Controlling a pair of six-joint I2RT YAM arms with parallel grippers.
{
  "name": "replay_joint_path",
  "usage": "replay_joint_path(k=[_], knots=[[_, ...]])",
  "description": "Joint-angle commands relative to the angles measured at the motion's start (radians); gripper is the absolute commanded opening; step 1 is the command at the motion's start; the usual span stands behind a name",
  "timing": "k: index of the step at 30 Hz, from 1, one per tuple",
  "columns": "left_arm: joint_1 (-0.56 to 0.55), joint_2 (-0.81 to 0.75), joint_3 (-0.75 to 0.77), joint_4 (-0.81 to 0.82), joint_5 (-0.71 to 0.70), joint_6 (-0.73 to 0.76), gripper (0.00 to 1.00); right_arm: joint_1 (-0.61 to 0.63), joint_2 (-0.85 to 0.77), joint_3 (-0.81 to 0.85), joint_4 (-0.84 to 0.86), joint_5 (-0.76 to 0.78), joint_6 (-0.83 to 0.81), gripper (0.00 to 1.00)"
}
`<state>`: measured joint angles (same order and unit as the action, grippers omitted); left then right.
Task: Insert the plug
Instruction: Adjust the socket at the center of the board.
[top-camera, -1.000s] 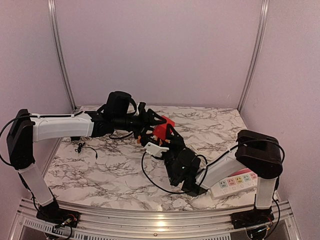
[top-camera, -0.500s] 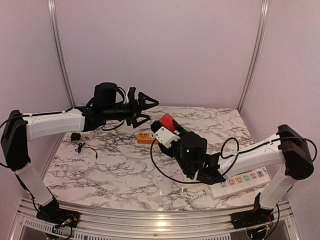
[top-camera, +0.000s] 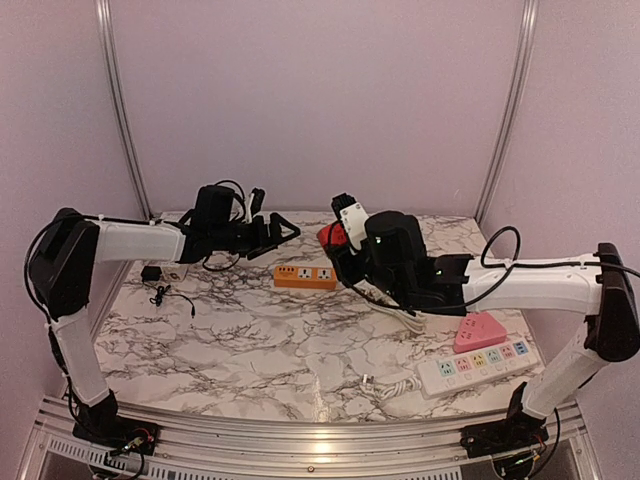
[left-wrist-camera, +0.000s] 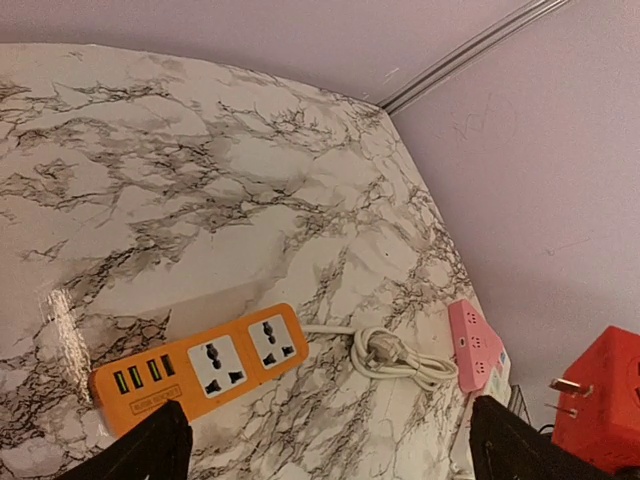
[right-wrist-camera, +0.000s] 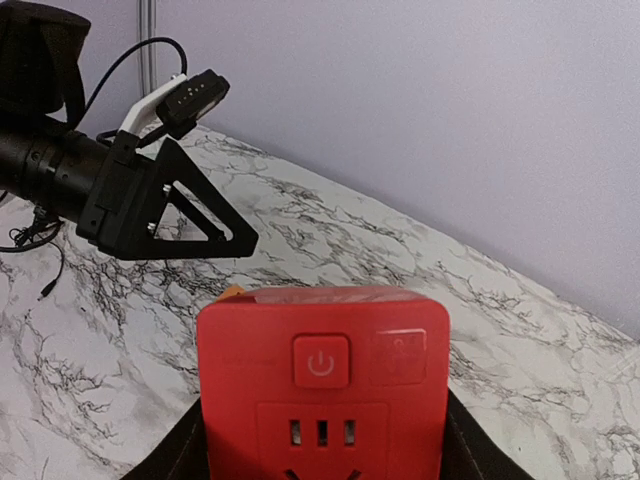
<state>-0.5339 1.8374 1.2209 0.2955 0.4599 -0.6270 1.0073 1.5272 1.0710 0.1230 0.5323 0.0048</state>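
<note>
Near the back edge of the counter (top-camera: 250, 340), your left end effector (top-camera: 272, 233) has opened wide and withdrawn, leaving the red plug (right-wrist-camera: 322, 370) gripped by the right end effector (top-camera: 340, 240) near the orange power strip (top-camera: 304, 275).

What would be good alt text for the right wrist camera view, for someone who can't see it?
A red power cube, power button and socket slots facing the camera, is clamped between the dark fingers of the right gripper. Beyond it the left gripper hangs open above the marble table.
</note>
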Motion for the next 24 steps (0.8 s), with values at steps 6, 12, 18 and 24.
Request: replay_joint_path(k=[6, 12, 18, 24], knots=[[0.079, 0.215, 0.142, 0.012, 0.076, 0.174, 0.95, -0.006, -0.010, 0.044, -0.134, -0.095, 0.203, 0.15], [0.086, 0.323, 0.226, -0.007, 0.120, 0.238, 0.95, -0.006, -0.024, 0.046, -0.181, -0.118, 0.260, 0.15], [0.089, 0.399, 0.277, -0.019, 0.155, 0.251, 0.91, -0.007, -0.058, 0.044, -0.193, -0.151, 0.312, 0.15], [0.089, 0.413, 0.258, -0.047, 0.166, 0.260, 0.88, -0.008, -0.081, 0.049, -0.193, -0.130, 0.324, 0.17]])
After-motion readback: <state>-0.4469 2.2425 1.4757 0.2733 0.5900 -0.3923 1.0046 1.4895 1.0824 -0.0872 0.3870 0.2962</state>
